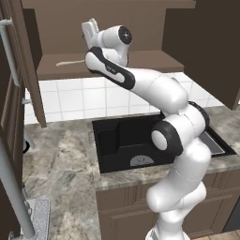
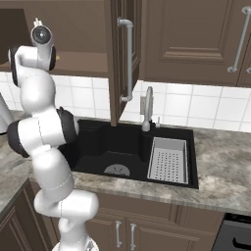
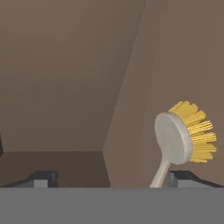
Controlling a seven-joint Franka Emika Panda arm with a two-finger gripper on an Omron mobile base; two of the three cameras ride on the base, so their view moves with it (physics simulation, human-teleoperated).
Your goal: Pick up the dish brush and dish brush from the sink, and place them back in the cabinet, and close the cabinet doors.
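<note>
The arm reaches up into the open cabinet [image 1: 112,70], and the hand [image 3: 113,178] sits inside it with its two fingertips [image 3: 43,178] spread wide apart, nothing between them. In the hand view the whitish-handled dish brush [image 3: 175,140] lies just beside the right fingertip — its round head faces the camera, yellow-orange bristles fanning out on the far side, against the cabinet's brown shelf. The lower handle is cut off by the bottom of that view, so I cannot tell whether it touches the finger.

From the left base view a pale, slim handle [image 1: 70,63] lies on the cabinet shelf to the left of the arm; its far end is hidden behind the wrist. The hand itself is mostly in view there.

The sink [image 2: 98,147] lies below in the marbled surface [image 2: 220,171], its round grey drain [image 2: 116,170] showing and a pale perforated tray [image 2: 168,160] on one side. An open cabinet door [image 2: 120,59] hangs to the left of the faucet [image 2: 147,110]. The black-handled brush — I cannot make it out anywhere.
</note>
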